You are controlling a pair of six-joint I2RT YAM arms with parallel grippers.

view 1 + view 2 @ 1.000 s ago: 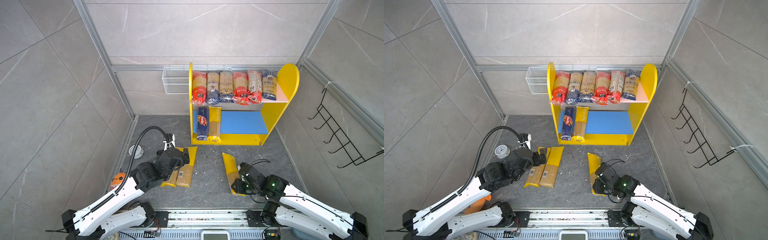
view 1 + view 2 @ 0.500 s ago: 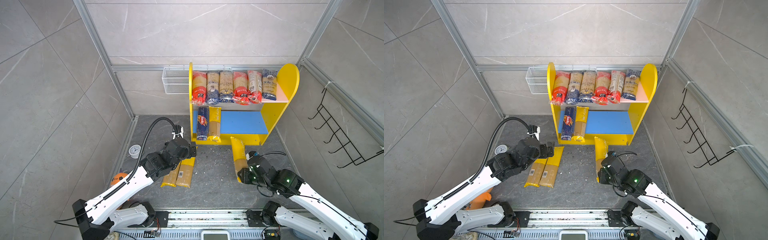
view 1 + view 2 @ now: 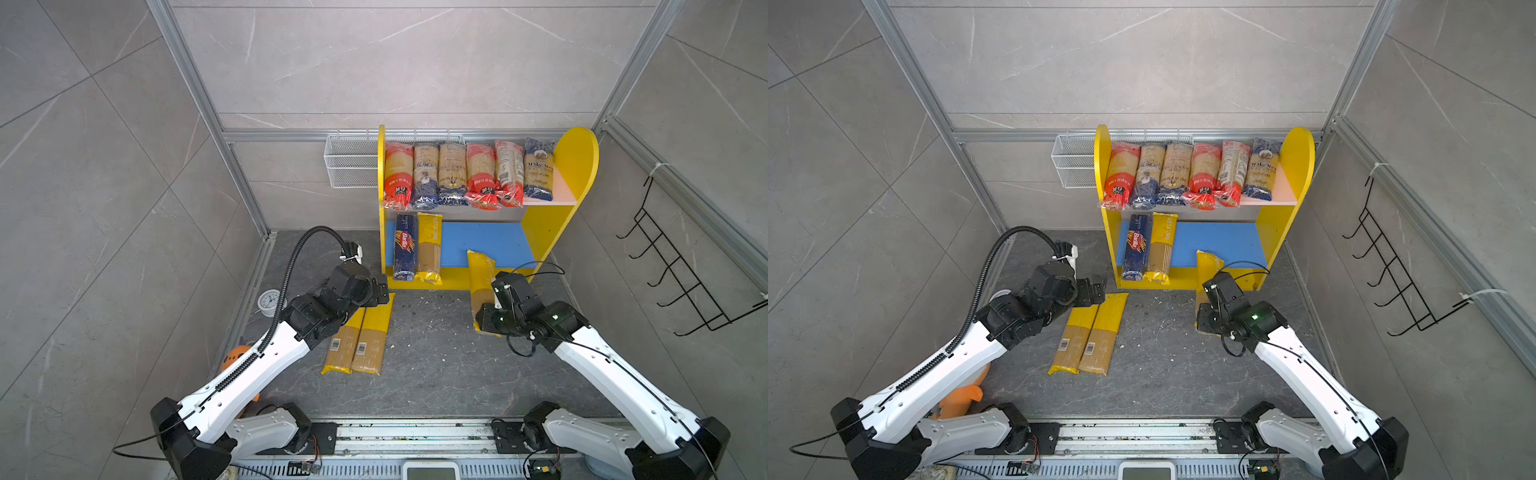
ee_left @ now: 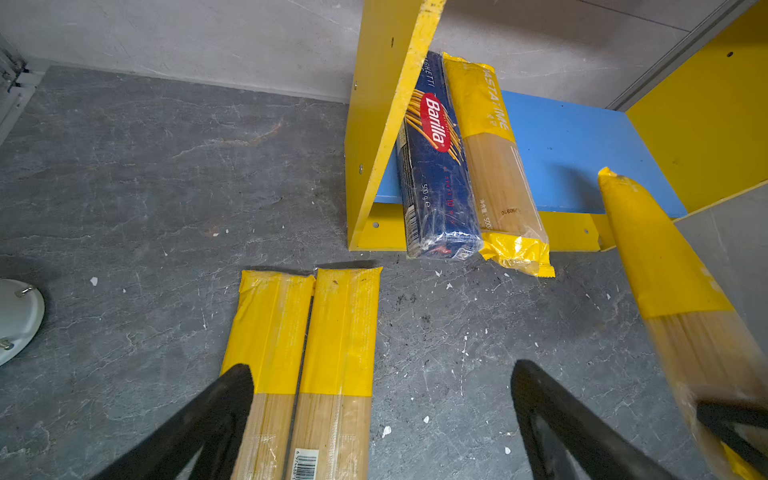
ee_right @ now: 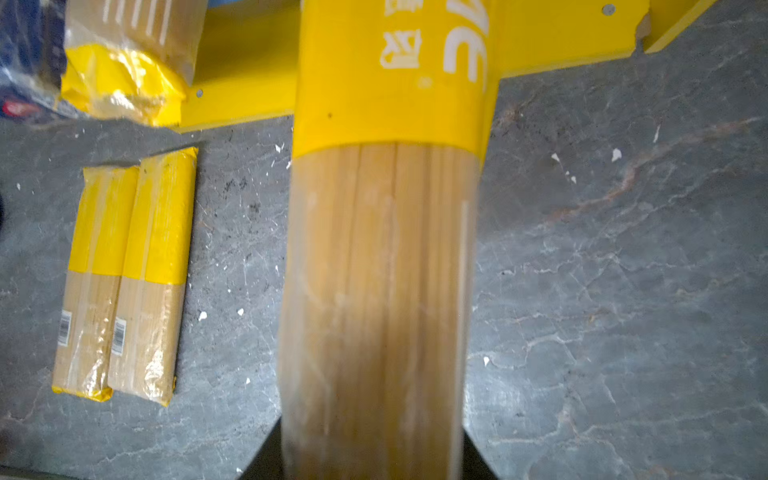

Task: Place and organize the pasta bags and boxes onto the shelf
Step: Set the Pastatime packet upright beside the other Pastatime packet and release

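Gripping the near end of a yellow-ended spaghetti pack (image 3: 481, 282), the right hand (image 3: 490, 318) is closed narrow on it and holds it tilted, far end apparently raised toward the shelf (image 3: 575, 166). That far end lies over the front edge of the blue lower board (image 3: 494, 245); contact cannot be confirmed. On the left part of this board lie the Barilla box (image 3: 405, 249) and one yellow-ended pack (image 3: 429, 245), touching side by side. Six packs (image 3: 465, 174) fill most of the pink upper board (image 3: 561, 191). Two further packs (image 3: 357, 336) lie side by side on the desk (image 3: 436, 357). The left hand (image 4: 382, 374) hangs above their far ends with jaws spread wide and empty, just beside the shelf's left panel (image 3: 381, 187).

Hazards, as judged: the pack is held at one end, so its free length can sag or pivot in the grip. If the far end enters too low, it may strike the yellow front rail (image 3: 455, 280) and shift the shelf. A skewed entry would take space the two desk packs need. The left hand, lowered off line, may hit the side panel.
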